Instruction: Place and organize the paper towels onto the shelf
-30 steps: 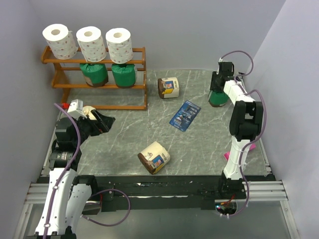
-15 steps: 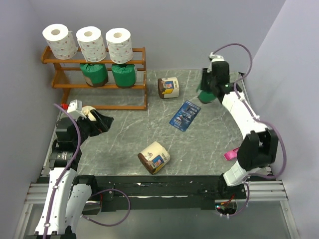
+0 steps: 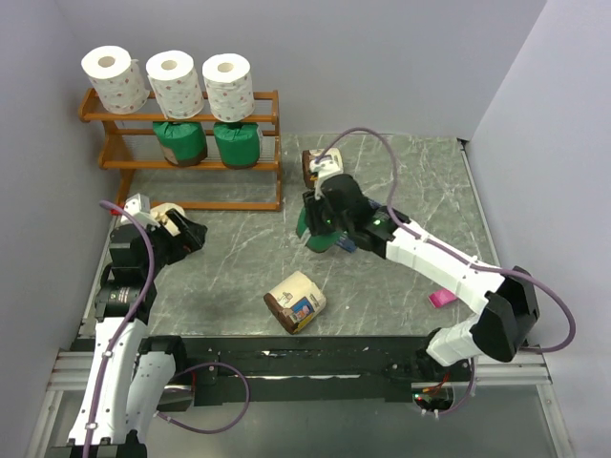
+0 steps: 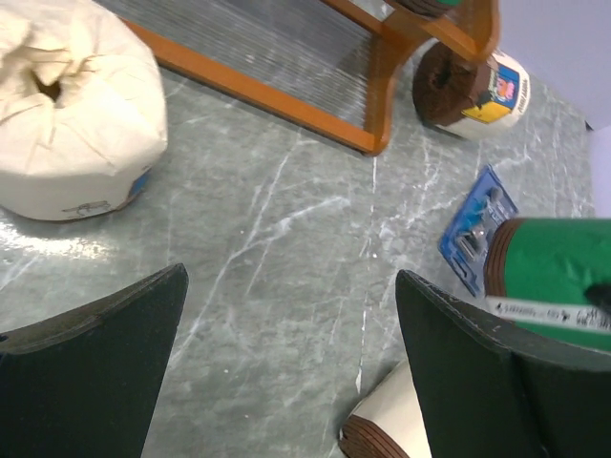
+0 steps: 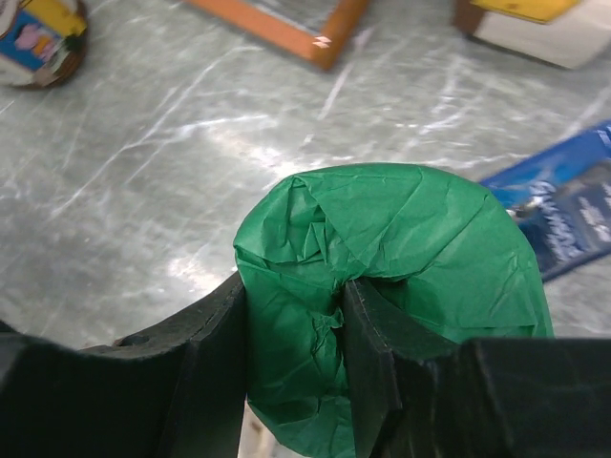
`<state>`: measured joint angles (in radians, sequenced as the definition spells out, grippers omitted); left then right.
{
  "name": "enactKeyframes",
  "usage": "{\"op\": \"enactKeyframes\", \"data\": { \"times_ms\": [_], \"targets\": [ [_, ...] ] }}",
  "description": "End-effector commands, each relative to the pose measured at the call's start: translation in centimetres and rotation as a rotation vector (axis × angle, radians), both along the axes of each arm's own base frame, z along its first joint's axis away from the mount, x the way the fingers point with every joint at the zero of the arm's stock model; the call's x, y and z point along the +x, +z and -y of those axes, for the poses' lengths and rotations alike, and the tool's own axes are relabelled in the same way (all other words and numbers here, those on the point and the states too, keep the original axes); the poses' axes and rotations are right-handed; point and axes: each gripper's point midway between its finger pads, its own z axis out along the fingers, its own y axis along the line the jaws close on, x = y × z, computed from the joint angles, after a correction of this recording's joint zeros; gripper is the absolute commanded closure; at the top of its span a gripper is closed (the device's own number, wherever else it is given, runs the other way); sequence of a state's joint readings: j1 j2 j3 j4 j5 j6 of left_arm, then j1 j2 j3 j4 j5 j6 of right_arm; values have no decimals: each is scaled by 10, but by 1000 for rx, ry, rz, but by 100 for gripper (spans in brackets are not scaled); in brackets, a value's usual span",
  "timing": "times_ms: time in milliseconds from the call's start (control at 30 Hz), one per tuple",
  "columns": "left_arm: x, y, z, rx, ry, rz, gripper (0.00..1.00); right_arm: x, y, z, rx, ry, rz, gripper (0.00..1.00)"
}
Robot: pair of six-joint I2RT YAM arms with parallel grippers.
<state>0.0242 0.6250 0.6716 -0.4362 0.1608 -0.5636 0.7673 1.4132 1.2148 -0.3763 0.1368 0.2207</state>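
The shelf [image 3: 267,103] stands at the back left. Three white rolls [image 3: 176,84] stand on its top tier and two green-wrapped rolls [image 3: 236,143] on its middle tier. My right gripper [image 3: 320,224] is shut on the third green roll [image 5: 410,239] and holds it over the table's middle. My left gripper [image 3: 191,232] is open and empty beside a cream-and-brown roll [image 4: 72,105] near the shelf's foot. A second cream roll [image 3: 296,301] lies near the front. A third [image 3: 315,164] lies behind my right arm, partly hidden.
A flat dark-blue packet [image 4: 473,229] lies under my right arm, next to the held roll. A small pink item [image 3: 441,298] lies at the right near the arm's base. The shelf's bottom tier [image 3: 220,202] holds nothing.
My right arm has swung the green roll from the far right corner leftward to the table's middle. My left gripper has shifted slightly left and stays open.
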Motion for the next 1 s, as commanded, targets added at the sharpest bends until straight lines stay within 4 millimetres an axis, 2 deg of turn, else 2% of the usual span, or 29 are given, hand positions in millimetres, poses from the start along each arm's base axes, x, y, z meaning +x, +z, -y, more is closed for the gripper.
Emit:
{"op": "enactKeyframes", "data": {
  "times_ms": [0, 33, 67, 100, 133, 167, 200, 233, 267, 300, 367, 400, 433, 567, 600, 733, 833, 967],
  "targets": [
    [3, 18, -16, 7, 99, 43, 4, 10, 31, -41, 64, 2, 93, 64],
    [2, 20, -16, 5, 102, 47, 4, 10, 29, -49, 52, 16, 93, 64],
    [1, 20, -17, 8, 107, 49, 4, 5, 39, -67, 60, 53, 110, 64],
    [0, 24, -17, 6, 111, 61, 4, 8, 24, -78, 17, 65, 97, 64],
    [0, 24, -20, 9, 128, 62, 4, 9, 24, -89, -9, 96, 119, 64],
    [-2, 23, -23, 9, 142, 57, 4, 11, 42, -107, 11, 121, 156, 63],
    [-4, 27, -25, 8, 157, 68, 4, 18, 24, -121, -34, 126, 149, 63],
    [-5, 28, -27, 7, 171, 69, 4, 21, 21, -128, -67, 143, 154, 63],
    [-6, 30, -31, 12, 200, 75, 4, 22, 37, -144, -48, 157, 184, 63],
    [-8, 33, -34, 13, 214, 89, 4, 26, 14, -155, -89, 165, 157, 63],
    [-10, 35, -41, 12, 259, 99, 4, 25, 12, -170, -92, 184, 155, 63],
    [-13, 37, -43, 13, 274, 104, 3, 20, -3, -179, -109, 203, 136, 63],
    [-14, 39, -45, 8, 287, 110, 4, 17, -6, -186, -97, 209, 134, 62],
    [-18, 43, -52, 6, 332, 125, 4, -1, -30, -205, -82, 252, 102, 60],
    [-19, 44, -53, 5, 339, 129, 3, -3, -41, -207, -101, 255, 92, 60],
    [-17, 42, -51, 2, 327, 122, 3, -7, -56, -212, -138, 263, 83, 56],
    [-15, 39, -51, 4, 325, 108, 4, -9, -58, -212, -150, 273, 71, 49],
    [-13, 37, -49, 7, 314, 96, 4, -11, -41, -212, -133, 295, 89, 40]
  ]
}}
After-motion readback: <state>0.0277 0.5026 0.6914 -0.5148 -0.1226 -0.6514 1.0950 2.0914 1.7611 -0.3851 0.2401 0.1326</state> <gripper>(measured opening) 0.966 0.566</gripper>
